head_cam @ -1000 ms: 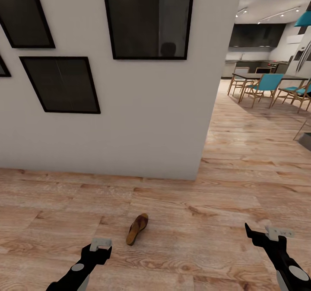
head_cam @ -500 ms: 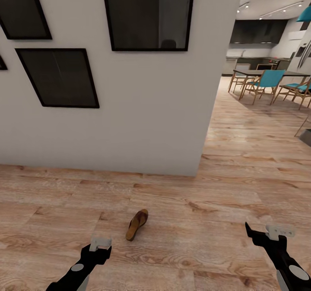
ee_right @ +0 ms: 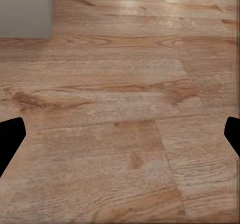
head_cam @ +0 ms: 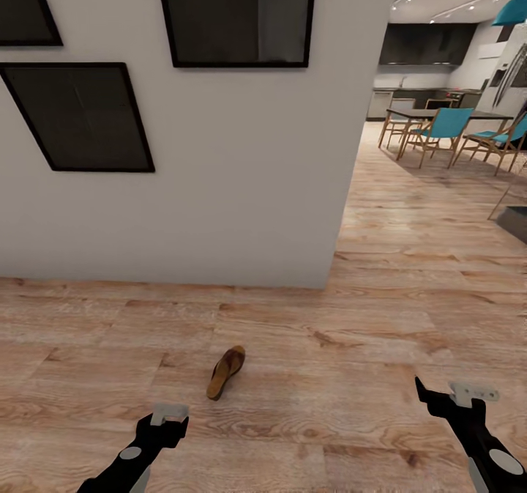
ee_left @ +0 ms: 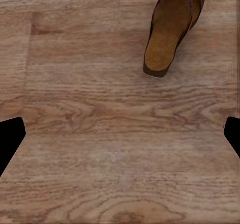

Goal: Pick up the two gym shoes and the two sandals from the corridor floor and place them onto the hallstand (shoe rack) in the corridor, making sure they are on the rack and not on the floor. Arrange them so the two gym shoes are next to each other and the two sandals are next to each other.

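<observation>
Sandal (head_cam: 225, 372) lies lower centre on floor (head_cam: 351, 376), long axis running up-right, nearer left gripper (head_cam: 170, 414); both grippers' jaws apart, right gripper (head_cam: 454, 394) empty.

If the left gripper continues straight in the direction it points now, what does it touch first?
Most likely bare corridor floor. In its wrist view the open left gripper aims at planks, and the sandal lies off to one side of that line, so it would probably be missed, though depth is hard to judge.
</observation>
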{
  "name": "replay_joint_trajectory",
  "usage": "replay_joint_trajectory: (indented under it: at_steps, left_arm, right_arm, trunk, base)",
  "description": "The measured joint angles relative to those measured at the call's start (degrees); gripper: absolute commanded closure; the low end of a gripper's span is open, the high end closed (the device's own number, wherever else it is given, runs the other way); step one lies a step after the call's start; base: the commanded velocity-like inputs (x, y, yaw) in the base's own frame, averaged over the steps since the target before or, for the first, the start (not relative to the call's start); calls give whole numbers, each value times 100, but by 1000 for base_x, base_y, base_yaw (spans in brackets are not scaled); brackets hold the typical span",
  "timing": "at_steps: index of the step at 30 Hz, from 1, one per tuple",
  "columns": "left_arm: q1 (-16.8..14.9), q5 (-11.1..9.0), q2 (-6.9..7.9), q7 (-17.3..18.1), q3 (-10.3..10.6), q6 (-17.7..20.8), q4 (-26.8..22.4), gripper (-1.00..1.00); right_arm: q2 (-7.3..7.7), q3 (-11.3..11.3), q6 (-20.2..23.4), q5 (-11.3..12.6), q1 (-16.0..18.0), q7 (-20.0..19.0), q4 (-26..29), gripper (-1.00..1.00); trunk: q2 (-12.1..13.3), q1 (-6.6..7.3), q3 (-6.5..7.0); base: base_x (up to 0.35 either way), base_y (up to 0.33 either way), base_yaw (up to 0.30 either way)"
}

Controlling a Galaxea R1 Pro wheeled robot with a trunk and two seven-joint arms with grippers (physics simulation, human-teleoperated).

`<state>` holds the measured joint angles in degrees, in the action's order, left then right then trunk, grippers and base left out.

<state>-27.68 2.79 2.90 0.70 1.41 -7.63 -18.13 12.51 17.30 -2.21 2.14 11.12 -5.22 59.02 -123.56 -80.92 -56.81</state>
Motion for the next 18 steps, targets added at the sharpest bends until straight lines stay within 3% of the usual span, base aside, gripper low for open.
replay_joint_trajectory:
  at_steps: [12,18]
  left_arm:
    - [-7,0,-2,-1,-18,0,0,-100]
    - [-6,0,4,-1,-19,0,-2,-100]
  right_arm:
    - [-1,-2,-10,0,0,3,-1,-100]
    - [-1,-3,-7,6,1,8,6,-100]
  trunk:
    - [-481,-264,-297]
    - [-722,-395,-414]
  base:
    - [0,0,-198]
    - [0,0,-48]
